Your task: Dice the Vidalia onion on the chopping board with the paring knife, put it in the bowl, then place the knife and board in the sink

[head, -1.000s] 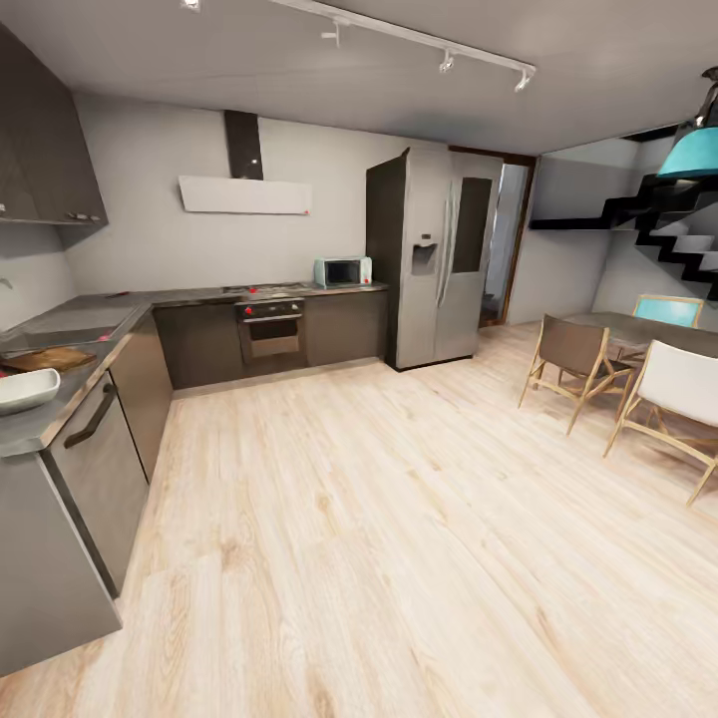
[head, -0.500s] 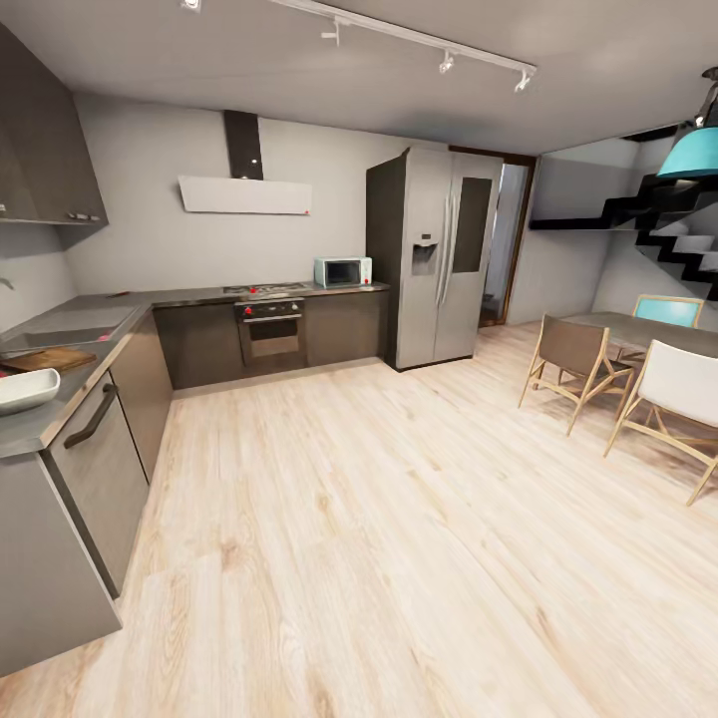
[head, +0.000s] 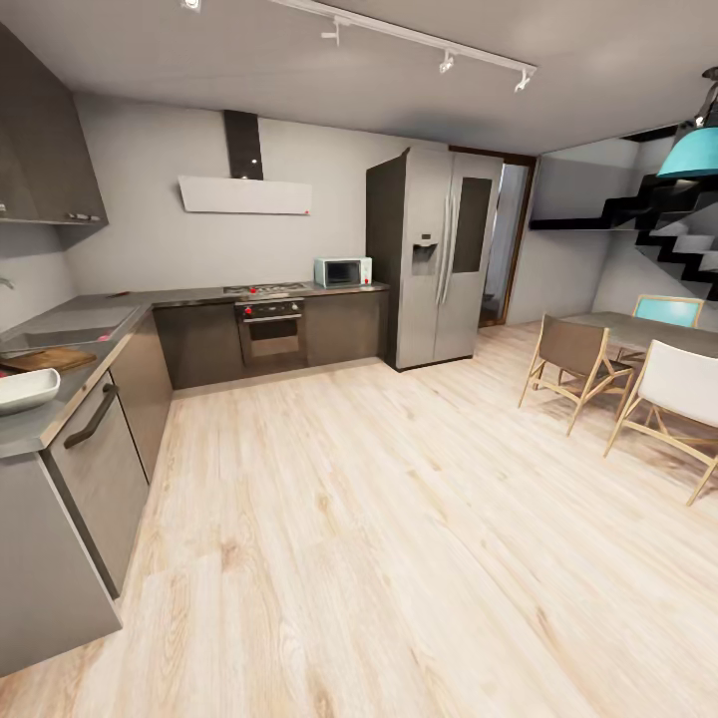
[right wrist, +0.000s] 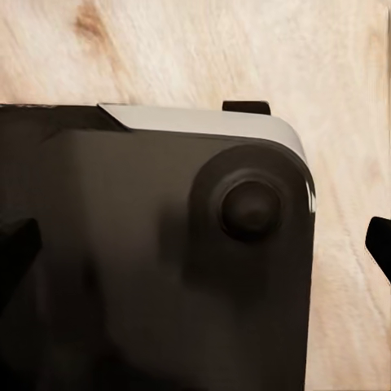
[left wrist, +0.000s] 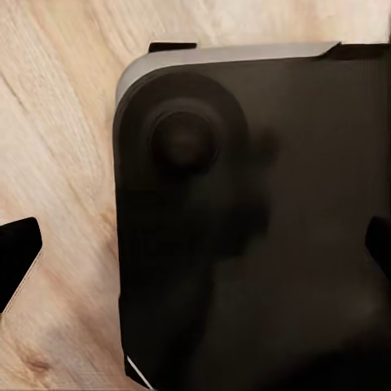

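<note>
- The bench (head: 45, 424), a grey worktop over dark cabinets, is seen at 9 o'clock in the head view, running back along the left wall to a corner.
- The white squarish bowl (head: 25, 389) is found on the bench at the left edge of that view, partly cut off by the frame.
- The dark brown chopping board (head: 50, 358) lies on the bench just beyond the bowl, toward 10 o'clock.
- The sink (head: 60, 335) is set into the bench directly behind the board; its interior cannot be made out.
- A small red item sits at the frame edge between bowl and board; what it is cannot be told.
- A built-in oven (head: 271, 334) with red knobs is noted at 11 o'clock, with a pale green microwave (head: 342, 271) on the worktop just to its right.
- A steel two-door refrigerator (head: 434, 257) stands at 12 o'clock; folding chairs (head: 576, 371) and a table are at 3 o'clock.
- Light wooden floor (head: 379, 538) fills the foreground.
- In both wrist views, the robot's dark base (left wrist: 244, 228) is seen above the floorboards; dark finger tips show at the frame edges.
- The state of the fingers, released or clenched, cannot be told for either arm.
</note>
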